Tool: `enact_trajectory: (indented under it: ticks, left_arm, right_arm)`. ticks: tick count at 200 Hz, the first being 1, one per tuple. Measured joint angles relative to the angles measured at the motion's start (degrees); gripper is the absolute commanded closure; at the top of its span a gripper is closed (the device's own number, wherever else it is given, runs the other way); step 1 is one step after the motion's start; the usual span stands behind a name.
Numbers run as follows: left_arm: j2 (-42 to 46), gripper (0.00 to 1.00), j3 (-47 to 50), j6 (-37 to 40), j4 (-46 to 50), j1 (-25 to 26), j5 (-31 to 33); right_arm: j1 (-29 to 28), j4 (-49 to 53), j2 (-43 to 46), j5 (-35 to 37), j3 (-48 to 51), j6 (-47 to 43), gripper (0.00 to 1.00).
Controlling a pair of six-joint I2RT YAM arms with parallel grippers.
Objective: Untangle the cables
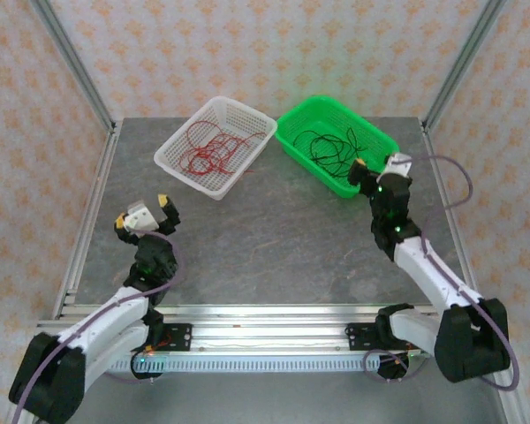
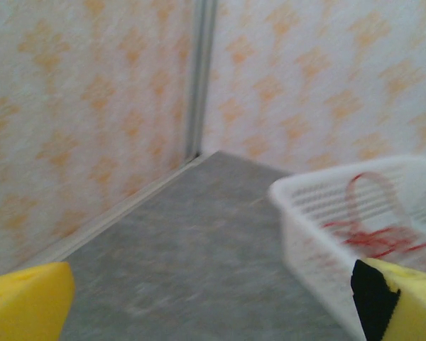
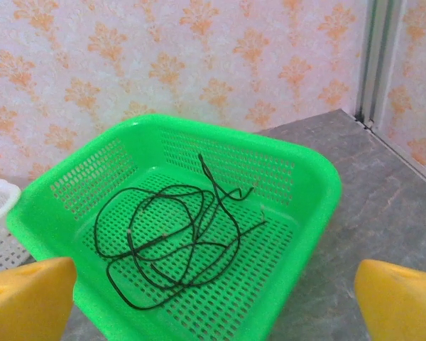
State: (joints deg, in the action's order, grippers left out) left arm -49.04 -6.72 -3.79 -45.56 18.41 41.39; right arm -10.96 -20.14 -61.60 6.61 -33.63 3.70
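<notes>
Cables lie parted by colour on the desk (image 1: 274, 238): red cables (image 1: 210, 152) heaped in the white basket (image 1: 187, 126), black cables (image 3: 177, 234) coiled in the green basket (image 3: 305, 165) just beside it. The black strands cross one another in several loops, so that coil looks like the work left to do.

The risk lies in how thin these wires are. A pinch that takes two crossing strands would likely drag the whole coil up as one knot, and a loop caught in the mesh floor could lift or tip the light basket (neither basket appears fastened down). Closing a touch off the strand would probably catch nothing.

Reaching forward, the right arm (image 1: 415, 256) carries its wrist at the near corner of the green basket, held nearly level well above the desk; the right fingers (image 3: 28, 302) are spread wide and hold nothing. Its partner, the left arm (image 1: 115, 309), is folded close to its base with the wrist raised, aimed toward the far left corner and the white basket; the left fingers (image 2: 21, 302) are likewise spread and empty.
</notes>
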Motion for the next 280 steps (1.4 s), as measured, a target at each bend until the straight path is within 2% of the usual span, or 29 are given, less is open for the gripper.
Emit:
enact_trajectory:
  ticks: [22,53,63,77,101,130,150,175,217,267,280]
  left_arm:
    - [-10.14,0.01,3.13,2.14,-11.19,-3.69,-0.20]
    - [-28.09,0.00,5.62,4.26,-31.80,-4.70,-0.94]
    - [-34.51,0.00,5.75,5.35,-36.00,-4.96,-1.38]
    - [-39.30,0.00,5.64,6.93,-38.53,-5.14,-3.10]
    - [-39.12,0.00,4.66,8.24,-42.18,-6.36,-8.59]
    - [-40.74,0.00,4.50,6.45,-44.76,-13.35,-18.32]
    - [-39.82,0.00,3.80,4.94,-43.32,-14.88,-21.97]
    - [-39.52,0.00,-0.50,3.58,-41.03,-15.21,-23.65]
    - [-39.50,0.00,-3.02,2.71,-37.27,-15.21,-24.57]
    - [-39.50,0.00,-2.93,2.54,-36.87,-15.21,-24.92]
    - [-39.50,0.00,-2.93,2.51,-36.52,-15.21,-24.94]
  right_arm:
    - [0.00,-5.73,1.27,1.64,6.34,-1.27,0.00]
    - [0.00,-12.33,1.27,3.37,8.98,-3.43,0.00]
    - [0.00,-16.90,1.51,3.39,11.32,-4.46,0.00]
    - [0.00,-22.62,1.77,3.34,15.56,-5.86,0.00]
    - [0.00,-28.98,0.98,3.34,20.98,-8.07,0.00]
    - [0.28,-36.52,-2.56,2.60,23.21,-9.16,0.00]
    - [0.39,-40.74,-4.92,2.36,24.50,-9.11,0.00]
    - [2.38,-42.97,-6.32,0.98,24.63,-8.04,0.00]
    - [10.58,-40.30,-6.14,-2.69,24.33,-2.16,0.00]
    - [11.21,-51.08,-8.57,-5.51,32.63,-1.20,0.00]
    - [11.74,-55.80,-11.67,-7.34,33.20,-1.70,0.00]
